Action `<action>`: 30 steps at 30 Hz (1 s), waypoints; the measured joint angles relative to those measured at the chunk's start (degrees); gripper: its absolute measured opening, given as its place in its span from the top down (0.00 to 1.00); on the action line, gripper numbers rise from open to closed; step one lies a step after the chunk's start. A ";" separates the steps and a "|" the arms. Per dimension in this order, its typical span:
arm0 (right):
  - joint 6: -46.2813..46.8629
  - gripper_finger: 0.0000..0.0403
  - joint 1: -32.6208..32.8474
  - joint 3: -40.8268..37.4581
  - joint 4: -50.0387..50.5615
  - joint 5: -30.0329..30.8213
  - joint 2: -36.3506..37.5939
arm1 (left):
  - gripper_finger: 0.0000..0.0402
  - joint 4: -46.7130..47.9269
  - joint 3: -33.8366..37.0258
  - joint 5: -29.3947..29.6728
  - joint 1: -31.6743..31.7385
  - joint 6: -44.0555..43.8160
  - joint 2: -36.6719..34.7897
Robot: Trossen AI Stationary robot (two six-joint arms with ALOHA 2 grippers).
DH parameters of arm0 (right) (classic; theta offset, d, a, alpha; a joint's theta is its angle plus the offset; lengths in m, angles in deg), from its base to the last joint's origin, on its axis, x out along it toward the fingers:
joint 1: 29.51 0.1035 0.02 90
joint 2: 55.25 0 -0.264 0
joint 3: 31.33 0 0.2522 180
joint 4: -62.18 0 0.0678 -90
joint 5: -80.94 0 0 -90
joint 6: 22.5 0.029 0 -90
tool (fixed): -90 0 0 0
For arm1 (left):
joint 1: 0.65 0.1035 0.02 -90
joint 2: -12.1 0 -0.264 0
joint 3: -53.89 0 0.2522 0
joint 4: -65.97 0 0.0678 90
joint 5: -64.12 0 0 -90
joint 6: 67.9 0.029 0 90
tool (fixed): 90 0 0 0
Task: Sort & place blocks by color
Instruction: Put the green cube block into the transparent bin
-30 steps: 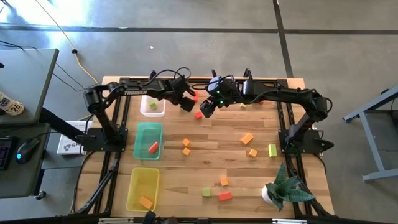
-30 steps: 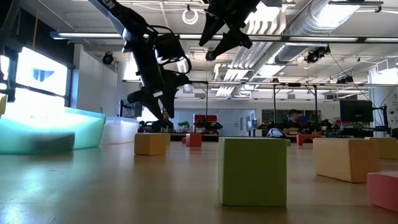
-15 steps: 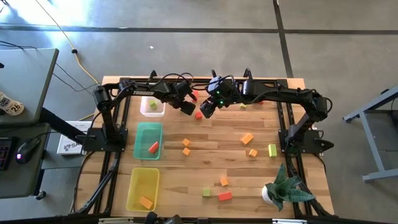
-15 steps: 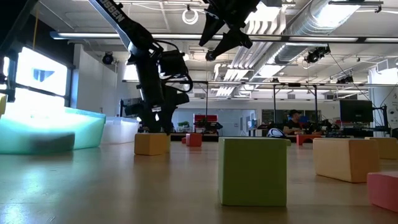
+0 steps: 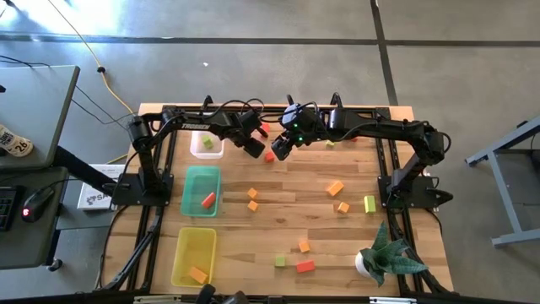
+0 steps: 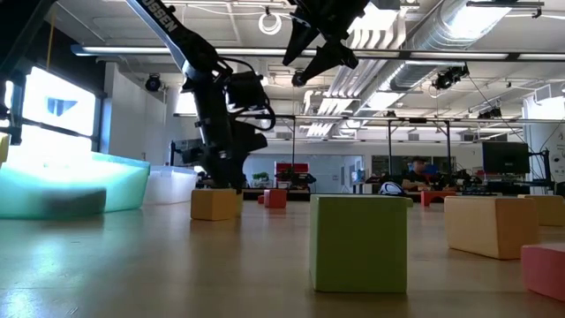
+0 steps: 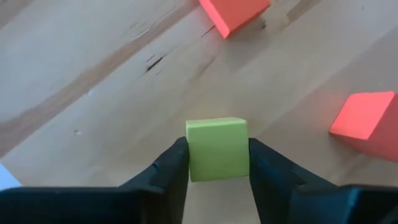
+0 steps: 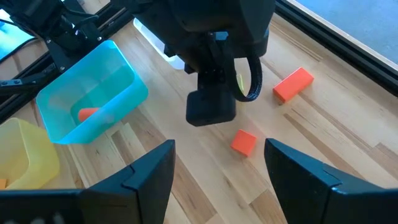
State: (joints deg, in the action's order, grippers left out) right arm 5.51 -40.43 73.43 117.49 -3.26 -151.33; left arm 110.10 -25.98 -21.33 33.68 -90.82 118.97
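A yellow-green cube rests flat on the wooden table at the far middle, with my left gripper shut on it. From above, the left gripper hides the cube, beside the clear tray. Two red blocks lie close by. My right gripper hangs high over the table, open, with nothing between its fingers. In the low view the left gripper stands down by the table and the right gripper is far above. My left gripper pinches the yellow-green cube between its two fingers, one on each of two opposite side faces. The fingers come from above, pointing steeply down. The cube stands level with its underside on the table.
Left of the table's middle are a green tray holding a red block and a yellow tray holding an orange one. Orange, green and red blocks lie scattered toward the near right. A potted plant stands at the near right corner.
My left gripper has sunk from a little above the table down to it, then stayed there. Its fingers have drawn in and shut on the yellow-green cube.
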 joint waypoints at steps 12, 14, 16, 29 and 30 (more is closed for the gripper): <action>0.44 0.42 0.04 0.00 -0.03 0.00 0.00 | 0.75 1.93 0.07 -4.46 -0.07 5.36 -1.75; 0.45 0.42 0.04 0.00 -0.02 0.00 0.00 | 0.75 2.74 0.07 -4.42 -0.07 6.05 -3.11; 0.46 0.42 0.05 0.00 -0.03 0.00 0.00 | 0.75 3.39 0.07 -4.48 -0.04 6.91 -4.50; 0.48 0.42 0.07 0.00 -0.05 0.02 0.00 | 0.75 10.86 0.04 -0.18 0.92 12.15 -19.27; 0.55 0.42 0.07 0.00 -0.05 0.02 0.00 | 0.75 11.89 0.04 0.36 1.19 12.53 -20.38</action>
State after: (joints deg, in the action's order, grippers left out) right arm 6.06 -40.36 73.43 117.44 -3.24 -151.33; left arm 121.99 -25.94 -20.96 34.86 -78.29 98.59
